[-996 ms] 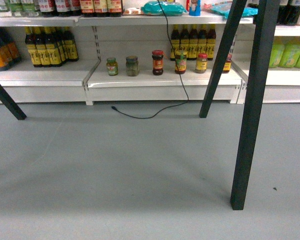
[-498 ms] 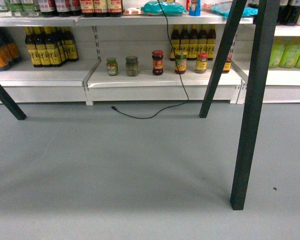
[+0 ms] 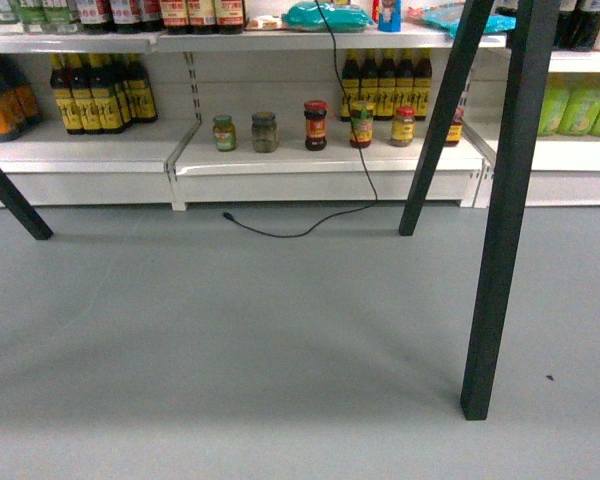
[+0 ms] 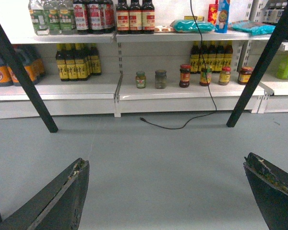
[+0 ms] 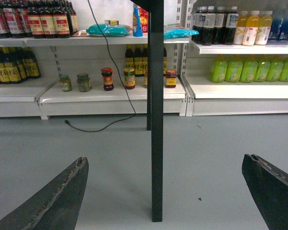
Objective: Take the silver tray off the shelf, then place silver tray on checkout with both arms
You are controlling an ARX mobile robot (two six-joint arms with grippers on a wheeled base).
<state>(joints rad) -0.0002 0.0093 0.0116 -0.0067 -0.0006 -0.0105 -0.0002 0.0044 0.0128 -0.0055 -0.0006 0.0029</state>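
Nothing has shifted since a second ago: our head camera looks under the checkout, whose dark legs (image 3: pixel 500 220) stand on grey floor (image 3: pixel 230 340) before a low shelf (image 3: pixel 320 160) of jars (image 3: pixel 315 124) and bottles (image 3: pixel 95 92), a black cable (image 3: pixel 355 130) trailing down to the floor. From our left wrist, the left gripper (image 4: pixel 168 191) hangs open, its fingers (image 4: pixel 62 199) spread wide over bare floor, holding nothing. From our right wrist, the right gripper (image 5: pixel 165 194) is likewise spread and empty, a table leg (image 5: pixel 156 110) standing between its fingers (image 5: pixel 57 199). We see the silver tray in no view.
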